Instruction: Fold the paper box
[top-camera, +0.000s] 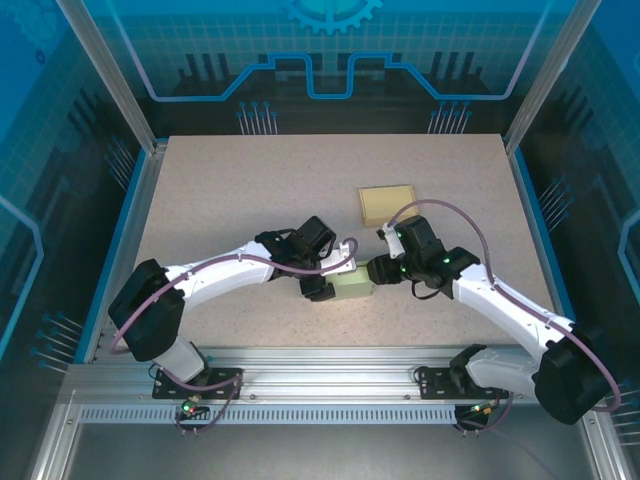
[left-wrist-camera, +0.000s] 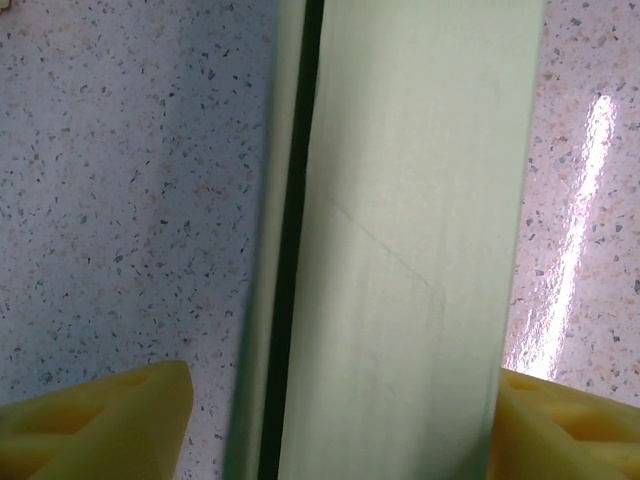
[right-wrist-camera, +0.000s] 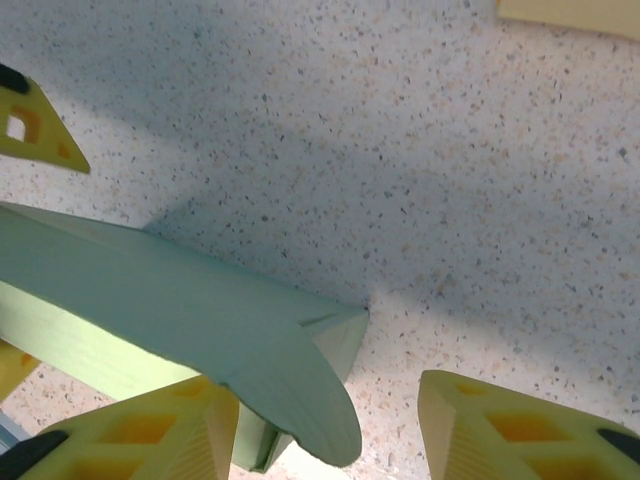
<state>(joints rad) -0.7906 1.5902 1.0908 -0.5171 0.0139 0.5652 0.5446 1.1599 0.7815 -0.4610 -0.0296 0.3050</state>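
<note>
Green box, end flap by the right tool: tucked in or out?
Out, not tucked. In the right wrist view the rounded flap juts past the end of the green box and hangs over the table.

The paper box (top-camera: 352, 284) is a plain pale mint green, turning darker grey-green where its flap lies in shadow. The table (top-camera: 250, 190) is cream, speckled all over with fine dark grey and orange-brown flecks, and has a blue edge along its left and right sides. A flat card (top-camera: 387, 203) on the far right of the table is plain sandy yellow. The left fingers (left-wrist-camera: 100, 420) and the right fingers (right-wrist-camera: 500, 430) are bright yellow. The left arm (top-camera: 215, 272) and the right arm (top-camera: 500, 300) are white with black joints and mauve cables. The far wall (top-camera: 330, 60) is blue with a fine pale grid, lighter blue lines and a gear motif. The near frame (top-camera: 330, 385) is silver.
</note>
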